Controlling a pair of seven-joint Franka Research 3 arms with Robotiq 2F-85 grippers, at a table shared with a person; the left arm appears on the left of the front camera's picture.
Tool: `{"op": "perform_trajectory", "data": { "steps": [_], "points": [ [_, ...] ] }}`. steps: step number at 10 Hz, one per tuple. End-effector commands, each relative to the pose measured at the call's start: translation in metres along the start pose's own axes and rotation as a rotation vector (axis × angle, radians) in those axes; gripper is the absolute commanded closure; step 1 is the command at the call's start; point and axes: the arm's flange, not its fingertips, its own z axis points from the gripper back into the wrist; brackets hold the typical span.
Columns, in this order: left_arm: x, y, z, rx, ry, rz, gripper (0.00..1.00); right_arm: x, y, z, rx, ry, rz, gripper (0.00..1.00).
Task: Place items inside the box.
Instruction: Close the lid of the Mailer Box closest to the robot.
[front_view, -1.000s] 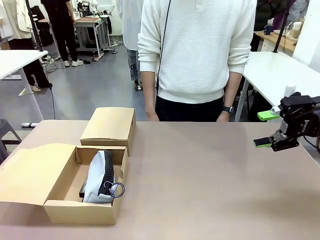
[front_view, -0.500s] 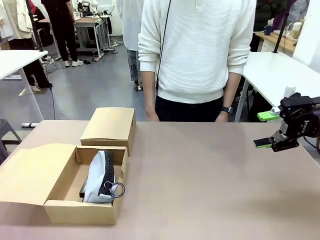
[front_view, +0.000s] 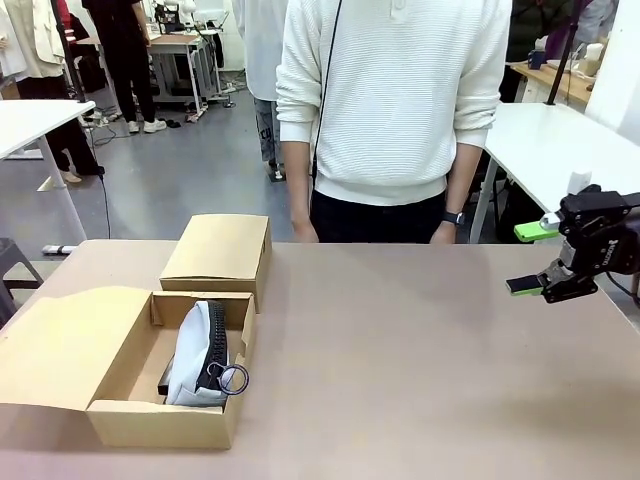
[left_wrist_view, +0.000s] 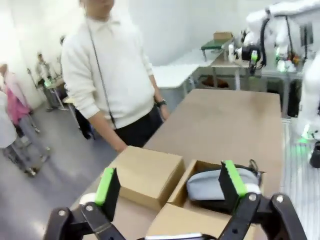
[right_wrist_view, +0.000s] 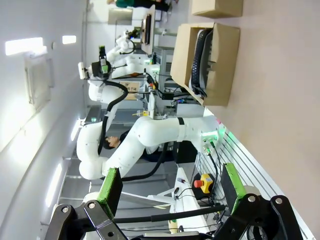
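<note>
An open cardboard box (front_view: 160, 425) sits at the table's near left, flap folded out to the left. Inside it lies a grey pencil case (front_view: 195, 350) with a black zipper and ring pull; a dark item (front_view: 165, 381) peeks out beside it. My right gripper (front_view: 525, 258) hovers open above the table's far right edge, nothing between its green pads. In the right wrist view that gripper (right_wrist_view: 171, 185) stands open, with the box (right_wrist_view: 225, 65) and pencil case (right_wrist_view: 200, 50) far off. My left gripper (left_wrist_view: 169, 182) is open off to the side of the box (left_wrist_view: 177, 192) and pencil case (left_wrist_view: 212, 184).
A closed cardboard box (front_view: 218, 250) stands just behind the open one. A person in a white sweater (front_view: 395, 100) stands at the far edge, hands down by the table. The left arm (right_wrist_view: 150, 135) rises beside the table. Bare tabletop (front_view: 420, 360) spans middle and right.
</note>
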Motion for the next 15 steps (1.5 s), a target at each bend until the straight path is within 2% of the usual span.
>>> {"op": "perform_trajectory", "data": {
  "steps": [1, 2, 3, 5, 6, 7, 8, 10, 11, 15],
  "points": [
    [-0.101, -0.071, -0.034, 0.016, -0.099, -0.166, 0.0, -0.003, 0.001, 0.001, 0.002, 0.004, -0.005, 0.0],
    [-0.12, -0.071, -0.026, 0.053, -0.051, -0.112, 0.0, -0.003, 0.001, 0.001, 0.002, 0.004, -0.005, 0.0],
    [-0.028, 0.006, 0.005, 0.008, -0.029, -0.098, 0.0, -0.003, 0.001, 0.001, 0.002, 0.004, -0.005, 0.0],
    [-0.028, 0.006, 0.005, 0.008, -0.029, -0.098, 0.0, -0.003, 0.001, 0.001, 0.002, 0.004, -0.005, 0.0],
    [-0.065, 0.011, 0.01, 0.009, -0.026, -0.122, 0.0, -0.003, 0.001, 0.001, 0.002, 0.004, -0.005, 0.0],
    [-0.09, 0.02, 0.011, -0.03, -0.004, -0.21, 0.0, -0.003, 0.001, 0.001, 0.002, 0.004, -0.005, 0.0],
    [-0.119, 0.043, 0.018, -0.024, 0.036, -0.224, 0.0, -0.003, 0.001, 0.001, 0.002, 0.004, -0.005, 0.0],
    [-0.154, 0.066, 0.027, -0.118, 0.136, -0.252, 0.0, -0.003, 0.001, 0.001, 0.002, 0.004, -0.005, 0.0],
    [-0.173, 0.067, 0.027, -0.138, 0.229, -0.308, 0.0, -0.003, 0.001, 0.001, 0.002, 0.004, -0.005, 0.0],
    [-0.25, 0.049, 0.003, -0.269, 0.437, -0.282, 0.0, -0.003, 0.001, 0.001, 0.002, 0.004, -0.005, 0.0]
  ]
}}
